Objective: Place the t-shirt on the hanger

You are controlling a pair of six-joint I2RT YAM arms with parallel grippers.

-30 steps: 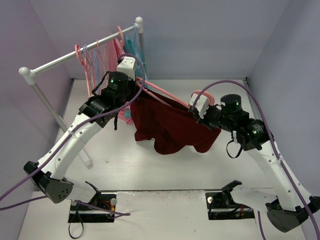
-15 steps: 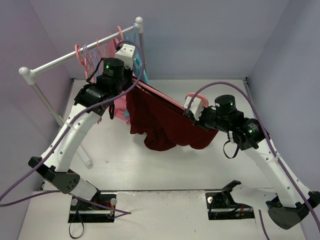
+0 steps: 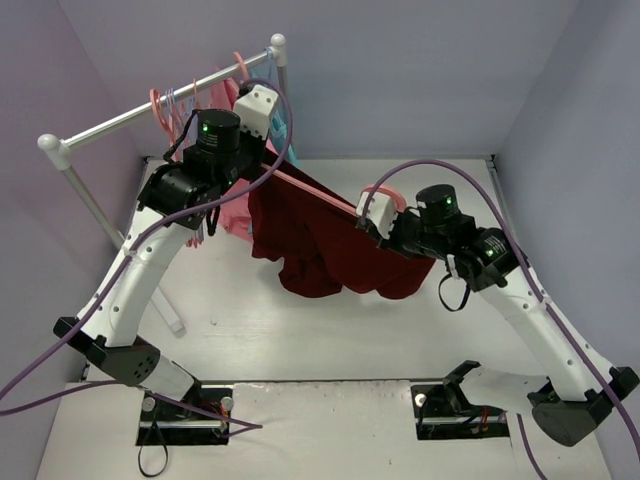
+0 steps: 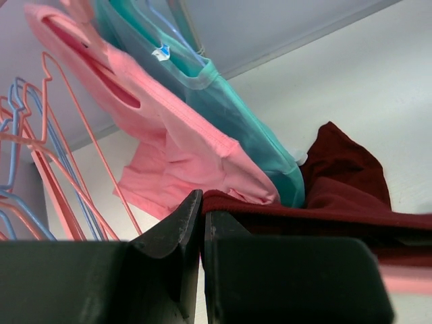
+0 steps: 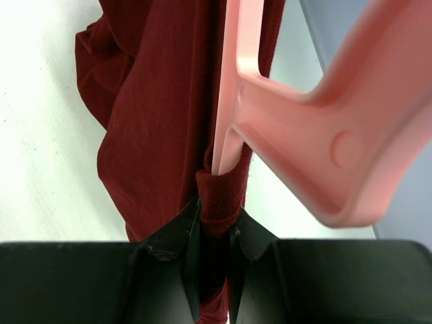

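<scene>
The dark maroon t-shirt [image 3: 330, 245] hangs in the air, stretched between my two grippers. The salmon-pink hanger [image 3: 320, 193] runs along its top edge. My left gripper [image 3: 268, 162] is up by the rack. In the left wrist view the left gripper [image 4: 202, 209] is shut, with the t-shirt's [image 4: 351, 175] taut edge running into its tips. My right gripper [image 3: 383, 228] holds the other end. In the right wrist view the right gripper [image 5: 214, 223] is shut on a fold of the t-shirt [image 5: 155, 101], and the hanger's [image 5: 317, 135] arm slides into that fold.
A clothes rack rod [image 3: 150, 112] crosses the back left on white posts. A pink garment [image 4: 182, 148], a teal garment [image 4: 250, 128] and several thin spare hangers [image 4: 40, 169] hang on it, right beside my left gripper. Lavender walls close in on three sides.
Both arms have carried the t-shirt and hanger left and back toward the rack. The left gripper has risen close to the hanging garments. Both grips are unchanged.
</scene>
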